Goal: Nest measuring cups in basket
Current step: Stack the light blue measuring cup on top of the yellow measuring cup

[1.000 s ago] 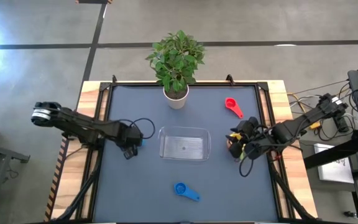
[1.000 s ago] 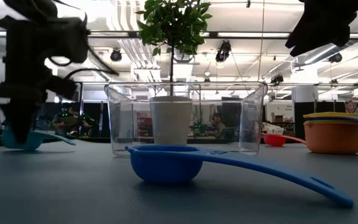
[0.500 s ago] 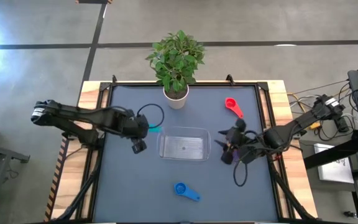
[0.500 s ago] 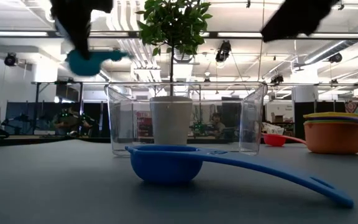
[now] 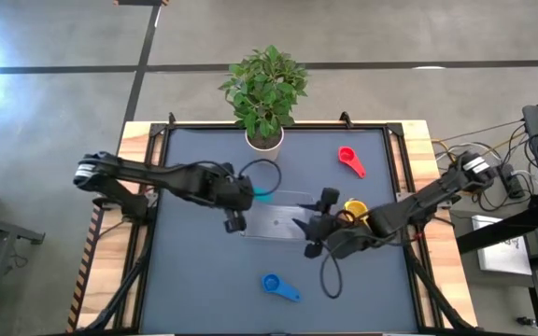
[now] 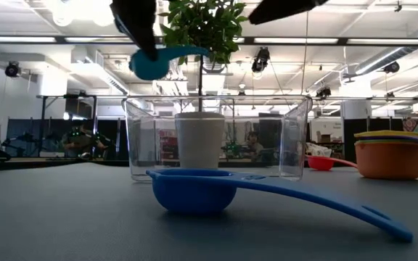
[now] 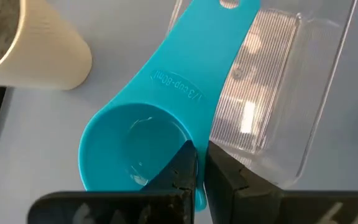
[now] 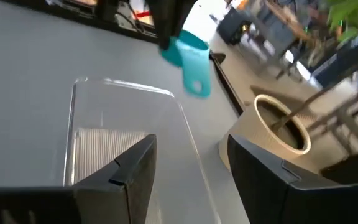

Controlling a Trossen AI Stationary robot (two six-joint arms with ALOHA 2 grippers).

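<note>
Fingers of the left gripper point(image 7: 194, 177) pinch the teal measuring cup point(image 7: 145, 146), held in the air above the basket's point(image 5: 278, 224) far-left edge. The right gripper's point(image 8: 191, 165) fingers stand apart, empty, over the basket's other end.

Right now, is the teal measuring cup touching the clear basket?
Apart. In the low view the teal measuring cup, pinched by the shut left gripper, hangs in the air above the clear basket's rim, with open space between them.
</note>
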